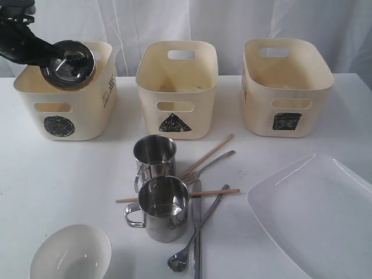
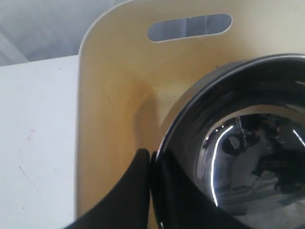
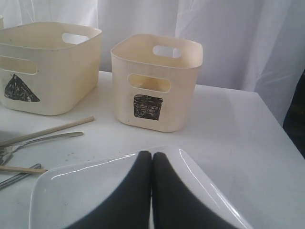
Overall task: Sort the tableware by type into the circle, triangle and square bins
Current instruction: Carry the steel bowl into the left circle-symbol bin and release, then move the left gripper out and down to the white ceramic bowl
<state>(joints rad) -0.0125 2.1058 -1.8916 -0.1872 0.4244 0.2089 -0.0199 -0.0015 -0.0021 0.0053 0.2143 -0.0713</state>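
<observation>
White table (image 1: 52, 180), plain matte top, a few faint scuffs. White curtain (image 1: 232, 20) hangs in folds behind its back edge. Soft even light. Dark strip (image 3: 296, 114) past right edge, maybe floor.

Steel bowl (image 1: 68, 63) tilted, above circle bin (image 1: 87, 115)

Left claw (image 2: 151, 155) raised and clamped; right claw (image 3: 151, 155) closed, fingers pressed together.

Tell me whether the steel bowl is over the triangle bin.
No, the left claw holds the steel bowl tilted above the circle bin, at the left end of the row.
</observation>
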